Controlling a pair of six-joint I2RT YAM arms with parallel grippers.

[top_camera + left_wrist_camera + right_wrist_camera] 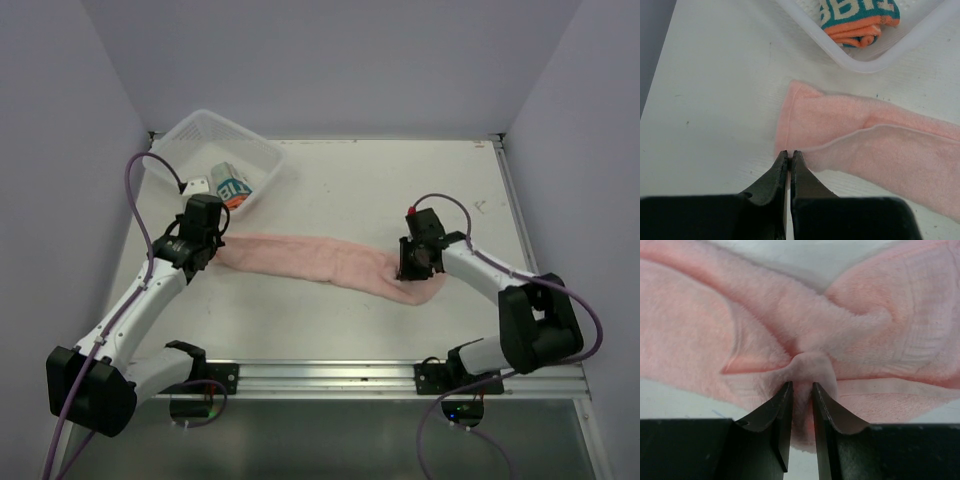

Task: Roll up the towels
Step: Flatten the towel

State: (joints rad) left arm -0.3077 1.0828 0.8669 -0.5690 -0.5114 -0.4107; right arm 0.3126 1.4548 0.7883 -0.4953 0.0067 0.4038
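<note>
Pink towel (320, 262) lies flat on the table (400, 180), stretched into a long narrow strip from centre-left to centre-right, sagging slightly toward the near side at the right end. Left wrist view shows it doubled lengthwise, with one layer's edge running along the strip on top of the other.

Left hand (790, 156): jaws fully together, tips right at the strip's near left corner, raised well above the table. Can't tell whether any cloth is actually caught between them.

Right hand (802, 387): jaws narrowly apart, pinching a bunched-up ridge of pink towel between the fingers. Cloth puckers and creases radiate from the pinch point. This grip sits near the strip's right end, and a short tail of fabric curls past it toward the near side.

Printed towel (232, 188): teal and white with big letters and an orange edge, bundled up inside the white mesh basket (200, 135) at the far left of the table. Basket sits just beyond the left hand, apart from the pink strip.
</note>
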